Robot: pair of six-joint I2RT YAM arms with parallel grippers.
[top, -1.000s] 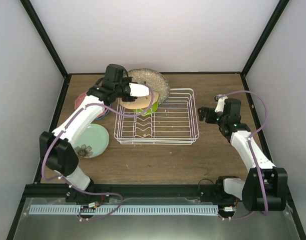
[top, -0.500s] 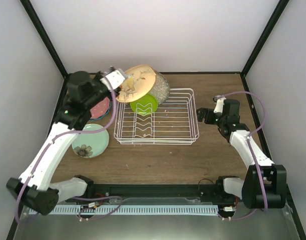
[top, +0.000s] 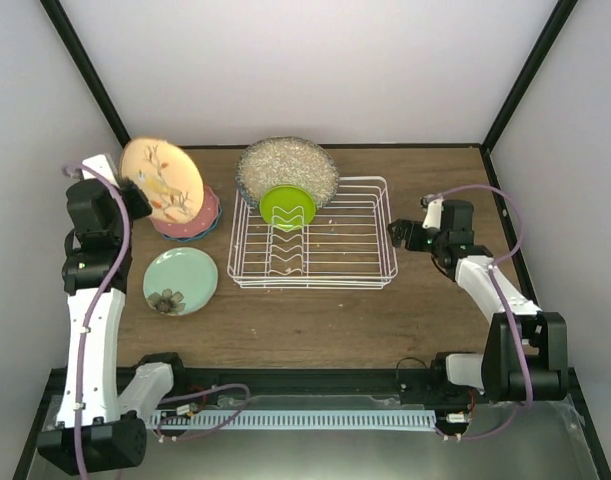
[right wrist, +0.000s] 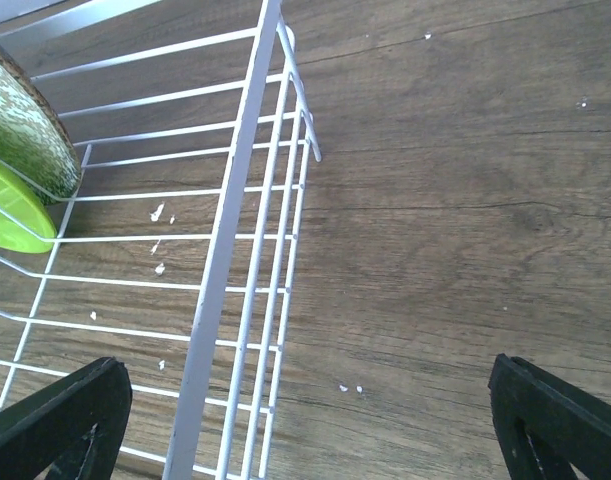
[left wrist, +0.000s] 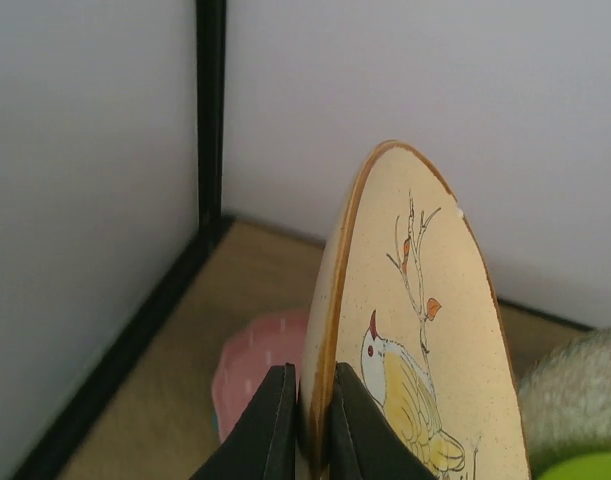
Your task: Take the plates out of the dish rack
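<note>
Left gripper (left wrist: pixel 305 428) is clamped on the lower rim of the cream plate (left wrist: pixel 415 330), which stands on edge and rises toward 1 o'clock from the fingers, near the pink plate (left wrist: pixel 257 362). Right gripper (top: pixel 398 232) gapes wide, just beside the dish rack (top: pixel 315 285) at its 3 o'clock side.

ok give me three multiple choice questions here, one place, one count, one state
1. Where is the mint green plate? A flat on the table left of the rack B in the rack C against the wall
2. How many plates stand in the rack? A none B two C four
3. The left gripper is A open and empty B out of view C shut on the cream plate
Answers: 1 A, it lies on bare wood; 2 B, only the grey plate and the lime plate; 3 C, its fingers pinch the rim.
</note>
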